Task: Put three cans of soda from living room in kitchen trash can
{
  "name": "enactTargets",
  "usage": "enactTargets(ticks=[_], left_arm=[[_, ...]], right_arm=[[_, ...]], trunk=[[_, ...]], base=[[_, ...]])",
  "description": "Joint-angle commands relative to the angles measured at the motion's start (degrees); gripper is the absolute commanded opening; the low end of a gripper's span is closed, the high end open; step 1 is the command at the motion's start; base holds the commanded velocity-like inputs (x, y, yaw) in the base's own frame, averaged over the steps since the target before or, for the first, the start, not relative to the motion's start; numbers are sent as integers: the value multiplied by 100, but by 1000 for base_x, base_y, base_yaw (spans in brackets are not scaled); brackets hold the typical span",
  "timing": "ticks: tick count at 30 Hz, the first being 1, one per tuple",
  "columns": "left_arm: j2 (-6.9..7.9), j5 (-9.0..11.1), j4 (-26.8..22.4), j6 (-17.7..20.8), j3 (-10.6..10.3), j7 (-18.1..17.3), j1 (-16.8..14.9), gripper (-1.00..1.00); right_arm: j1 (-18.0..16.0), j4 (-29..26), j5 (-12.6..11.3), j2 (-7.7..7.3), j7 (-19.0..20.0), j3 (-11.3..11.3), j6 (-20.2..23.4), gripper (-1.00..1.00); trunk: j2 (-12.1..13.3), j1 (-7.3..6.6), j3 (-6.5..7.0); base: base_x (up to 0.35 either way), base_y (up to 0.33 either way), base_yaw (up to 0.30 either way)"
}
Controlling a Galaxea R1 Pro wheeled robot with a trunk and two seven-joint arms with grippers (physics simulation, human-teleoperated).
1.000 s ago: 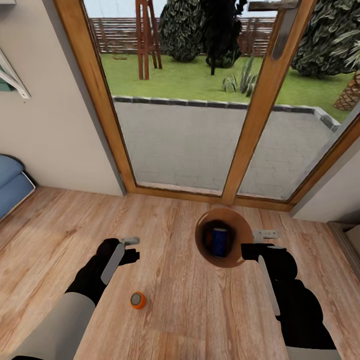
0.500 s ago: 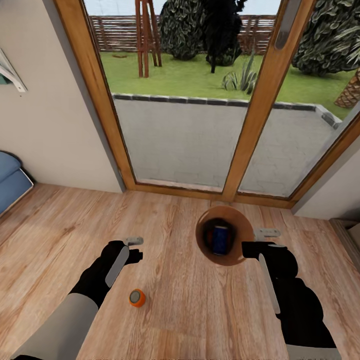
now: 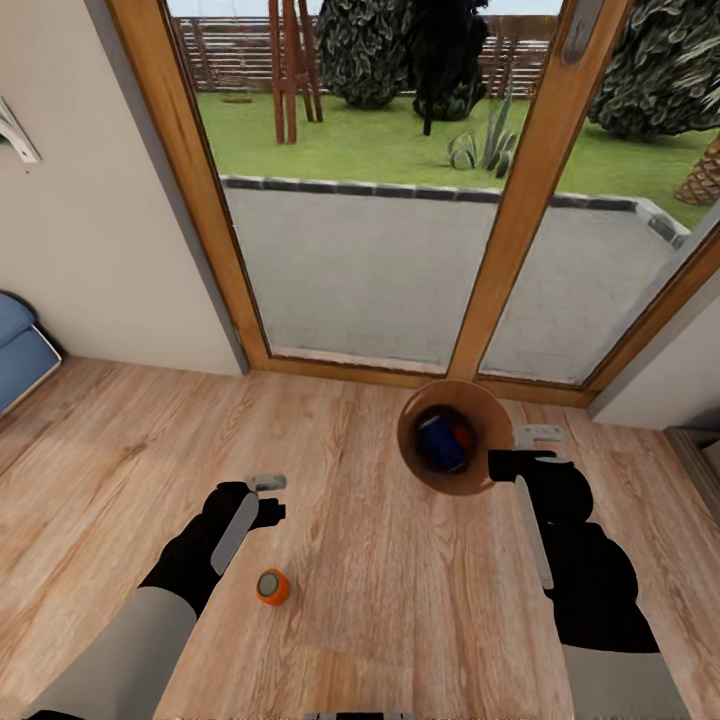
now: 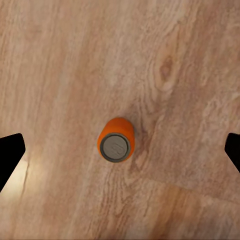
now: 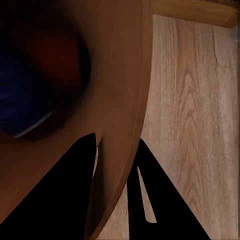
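My right gripper (image 3: 520,450) is shut on the rim of the tash can (image 3: 478,478) and holds it above the plank floor; in the right wrist view its fingers (image 5: 85,180) pinch the orange-brown wall (image 5: 125,100). Inside the bin lie the dark blue can of soda (image 3: 440,443) and an orange one (image 3: 463,432). Another orange can of soda (image 3: 272,586) stands upright on the floor. My left gripper (image 3: 268,497) is open and hovers over that can (image 4: 116,140), with the fingers wide on either side of it and not touching.
Wood-framed glass doors (image 3: 500,250) stand straight ahead, with a patio and garden beyond. A plain wall (image 3: 90,250) is at the left with the blue sofa's corner (image 3: 18,350) below it. A wall corner (image 3: 660,390) closes the right side.
The right gripper has carried the bin a little farther from me, and an orange can now shows beside the blue one inside. The view has shifted slightly. The left gripper has barely moved.
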Motion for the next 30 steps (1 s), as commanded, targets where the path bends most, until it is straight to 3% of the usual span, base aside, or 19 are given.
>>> enactTargets(ticks=[1, 6, 9, 30], left_arm=[[1, 0, -1, -1, 1, 4, 2, 100], [-5, 0, -2, -6, 1, 7, 3, 100], [-6, 0, -2, -8, 1, 7, 3, 100], [-6, 0, 6, -27, 0, 0, 9, 100]], right_arm=[[-68, -3, 155, 26, 19, 8, 0, -100], [-218, -4, 514, 64, 23, 11, 0, -100], [-285, -3, 563, 67, 22, 9, 0, -100], [-453, -3, 548, 77, 44, 20, 0, -100]], trunk=[[-42, 22, -25], [-243, 132, -148], [-363, 198, -221], [-1205, 659, -675]], base=[[0, 0, 0], [0, 0, 0], [0, 0, 0], [0, 0, 0]])
